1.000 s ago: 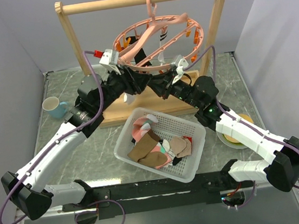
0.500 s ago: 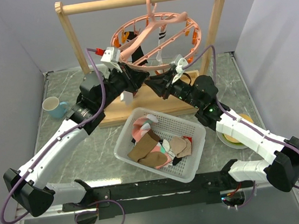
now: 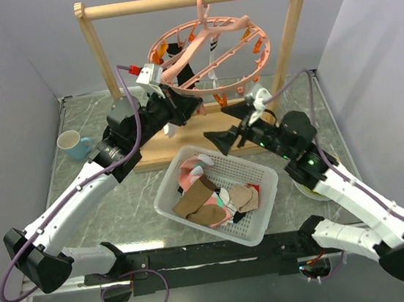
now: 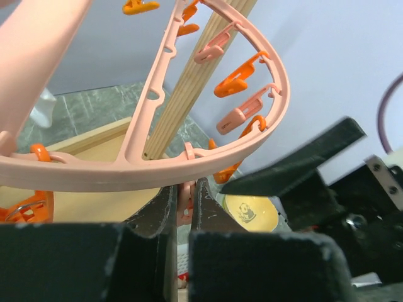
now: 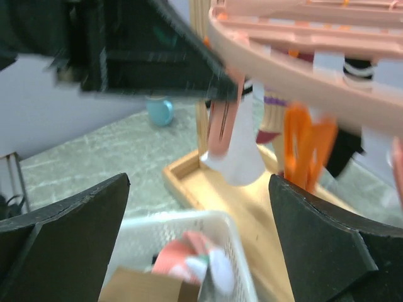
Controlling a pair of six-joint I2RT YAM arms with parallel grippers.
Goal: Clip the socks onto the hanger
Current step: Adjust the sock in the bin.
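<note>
At the back of the table [image 3: 84, 125], the hanger [image 3: 209, 56] hangs from the wooden rack [image 3: 191, 0]. The left arm reaches up and across to the ring's near edge. The left gripper [image 3: 197, 107] is squeezed tight on a pink clip [image 4: 186, 200] just under the ring. A white sock [image 5: 239, 151] hangs well behind that clip.

The right arm is bent and sits lower, over the far edge of the white basket [image 3: 164, 192]. The right gripper [image 3: 230, 125] is spread wide and holds nothing.

I think this is the gap between one sock and the next. More socks [image 3: 208, 198] lie in the basket near the middle of the table. Next, the right gripper likely must dip down, pinch one sock and lift its top edge to a free clip.
</note>
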